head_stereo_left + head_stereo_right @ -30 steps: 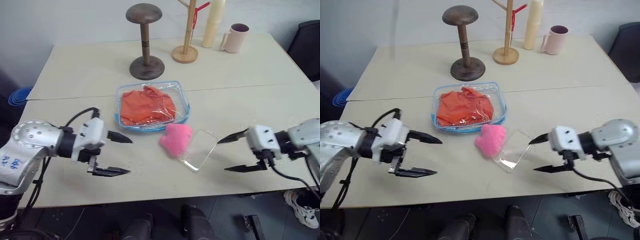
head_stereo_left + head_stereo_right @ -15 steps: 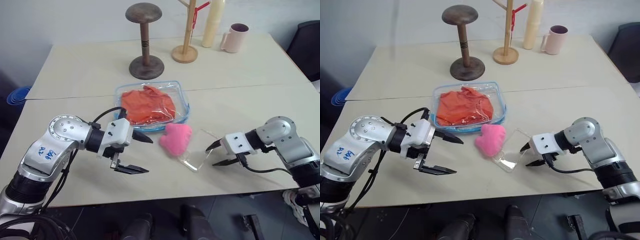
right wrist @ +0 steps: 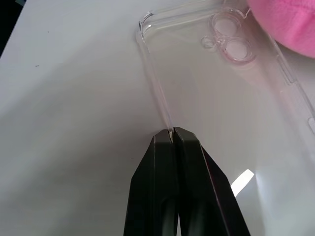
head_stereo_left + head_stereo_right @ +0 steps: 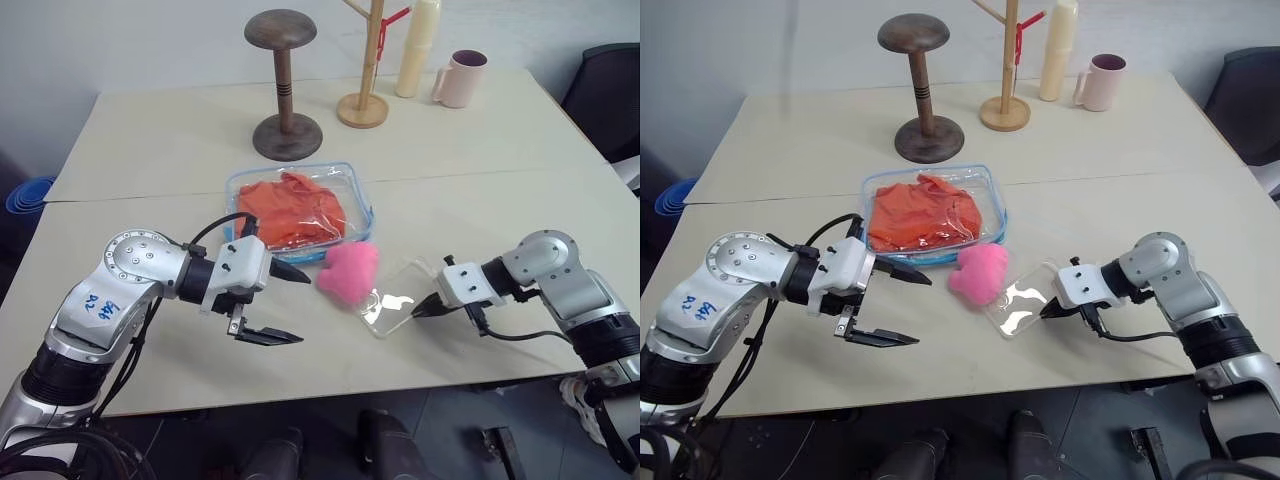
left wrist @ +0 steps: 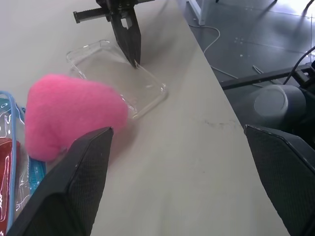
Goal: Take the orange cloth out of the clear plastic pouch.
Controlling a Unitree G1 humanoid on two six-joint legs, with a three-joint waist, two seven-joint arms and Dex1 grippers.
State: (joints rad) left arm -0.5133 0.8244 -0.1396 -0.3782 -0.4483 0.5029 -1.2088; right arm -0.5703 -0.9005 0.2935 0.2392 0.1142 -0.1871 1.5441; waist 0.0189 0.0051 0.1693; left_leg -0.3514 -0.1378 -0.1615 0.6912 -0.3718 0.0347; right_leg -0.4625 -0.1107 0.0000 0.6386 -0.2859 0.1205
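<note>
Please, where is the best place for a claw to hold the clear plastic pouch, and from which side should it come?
Probably the near light-blue zipper edge of the clear plastic pouch, reached from the robot's side, left of the pink plush. That rim is a raised, firm strip, while the walls are thin film lying over the orange cloth. The open left claw is closest.

Head views look down over table [image 4: 480, 200]; wrist views close, both sharing clear phone case [image 3: 221, 88].
</note>
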